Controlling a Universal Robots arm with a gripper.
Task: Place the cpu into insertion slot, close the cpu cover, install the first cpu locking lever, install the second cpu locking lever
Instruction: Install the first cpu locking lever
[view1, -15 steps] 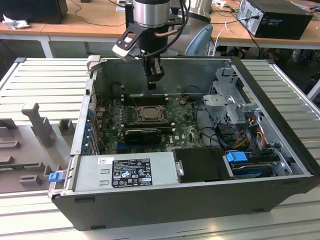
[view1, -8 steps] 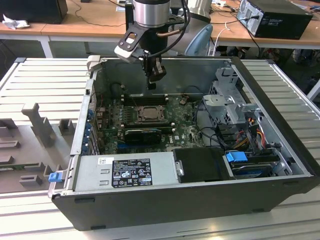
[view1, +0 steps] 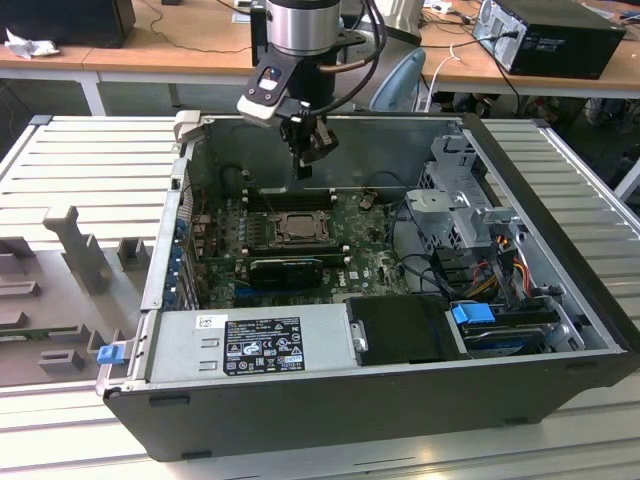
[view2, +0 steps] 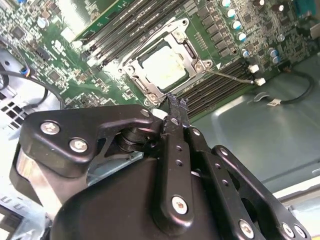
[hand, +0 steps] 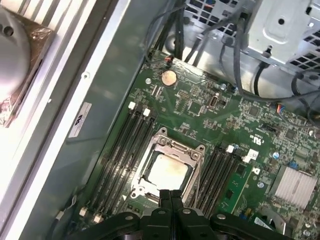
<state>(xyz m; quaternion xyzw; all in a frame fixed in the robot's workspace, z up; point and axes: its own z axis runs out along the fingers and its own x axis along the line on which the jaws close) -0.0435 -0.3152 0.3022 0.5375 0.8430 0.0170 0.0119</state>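
Observation:
The cpu (view1: 297, 228) (view2: 162, 65) (hand: 167, 173), a pale silver square, lies flat in the insertion slot (hand: 142, 189) on the green motherboard. The cpu cover (view2: 189, 46) (hand: 173, 145), a silver frame, lies down around the chip. In the second wrist view a thin metal lever (view2: 231, 77) runs from a corner of the socket out over the memory slots. My gripper (view1: 303, 166) (view2: 175, 102) (hand: 170, 194) hangs above the socket, toward the case's far wall in the exterior view. Its black fingers are shut together with nothing between them.
The open computer case (view1: 540, 190) walls in the board. A bank of black memory slots (view1: 285, 270) sits on the near side of the socket, with the power supply (view1: 250, 345) in front of it. A drive cage (view1: 460, 205) and cables (view1: 515, 255) fill the exterior view's right. Memory slots (hand: 120, 150) flank the socket.

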